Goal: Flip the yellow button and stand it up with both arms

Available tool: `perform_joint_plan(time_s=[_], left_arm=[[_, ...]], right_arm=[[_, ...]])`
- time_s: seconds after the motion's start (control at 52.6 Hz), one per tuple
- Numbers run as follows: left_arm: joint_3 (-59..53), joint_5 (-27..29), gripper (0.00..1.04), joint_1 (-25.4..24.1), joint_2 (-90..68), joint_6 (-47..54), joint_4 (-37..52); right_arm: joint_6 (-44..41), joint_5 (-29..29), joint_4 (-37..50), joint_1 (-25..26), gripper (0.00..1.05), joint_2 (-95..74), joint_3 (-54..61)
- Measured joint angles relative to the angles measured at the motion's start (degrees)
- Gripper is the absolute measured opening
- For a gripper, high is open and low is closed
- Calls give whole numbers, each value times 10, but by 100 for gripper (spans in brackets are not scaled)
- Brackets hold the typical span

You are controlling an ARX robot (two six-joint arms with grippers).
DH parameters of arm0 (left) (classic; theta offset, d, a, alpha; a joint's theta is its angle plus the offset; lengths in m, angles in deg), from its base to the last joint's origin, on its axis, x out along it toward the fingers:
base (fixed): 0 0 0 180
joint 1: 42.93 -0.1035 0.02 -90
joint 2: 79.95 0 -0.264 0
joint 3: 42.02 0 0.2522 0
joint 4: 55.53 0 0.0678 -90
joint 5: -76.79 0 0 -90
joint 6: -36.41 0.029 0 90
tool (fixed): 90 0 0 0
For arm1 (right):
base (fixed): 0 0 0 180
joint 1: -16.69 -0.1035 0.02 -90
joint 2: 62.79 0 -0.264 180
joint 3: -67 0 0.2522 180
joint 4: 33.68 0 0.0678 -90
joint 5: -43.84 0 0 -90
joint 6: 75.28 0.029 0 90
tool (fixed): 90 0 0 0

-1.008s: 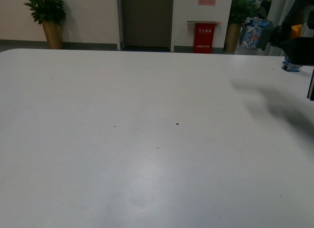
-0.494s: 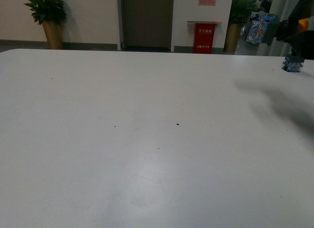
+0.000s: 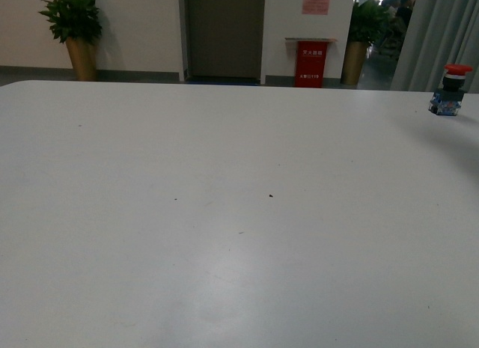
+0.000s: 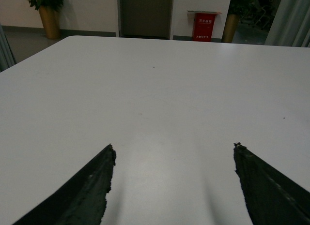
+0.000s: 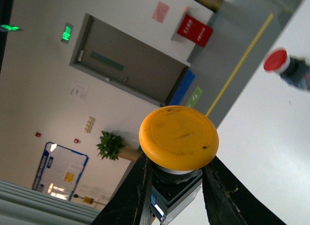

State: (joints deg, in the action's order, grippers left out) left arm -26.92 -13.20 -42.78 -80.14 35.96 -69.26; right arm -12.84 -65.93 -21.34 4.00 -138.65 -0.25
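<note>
In the right wrist view my right gripper (image 5: 177, 163) is shut on the yellow button (image 5: 178, 136). Its black fingers (image 5: 219, 188) clamp the black collar and blue-and-clear block, and the yellow-orange cap points back toward the wrist camera. The button is held in the air, off the white table (image 5: 271, 138). In the left wrist view my left gripper (image 4: 173, 150) is open and empty, low over the bare white table (image 4: 160, 99). Neither arm nor the yellow button shows in the front view.
A red-capped switch (image 3: 450, 90) stands upright near the table's far right edge; it also shows in the right wrist view (image 5: 286, 69). Beyond the table (image 3: 224, 213) are a door, a red cabinet (image 3: 311, 63) and potted plants (image 3: 75, 34).
The right arm, holding the button at the front view's upper right edge, has moved up and out of that view. The red-capped switch now shows in full.
</note>
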Motion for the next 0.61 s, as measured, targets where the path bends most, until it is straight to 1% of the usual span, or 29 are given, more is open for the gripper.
perform_joint_plan(time_s=[0.114,0.133,0.152,0.171,0.304,0.513,0.609], left_arm=[[0,0,99,0,0,0,0],[0,0,100,0,0,1,0],[0,0,99,0,0,1,0],[0,0,97,0,0,1,0],[0,0,98,0,0,1,0],[0,0,98,0,0,1,0],[0,0,98,0,0,1,0]], right_arm=[[-149,-10,28,-1,22,28,5],[-163,-10,32,-2,22,30,7],[-194,-11,39,-2,22,33,10],[-207,-12,43,-3,22,36,13],[-338,-25,85,-10,22,45,34],[-497,-23,137,-33,22,45,55],[-543,-12,138,-36,22,41,54]])
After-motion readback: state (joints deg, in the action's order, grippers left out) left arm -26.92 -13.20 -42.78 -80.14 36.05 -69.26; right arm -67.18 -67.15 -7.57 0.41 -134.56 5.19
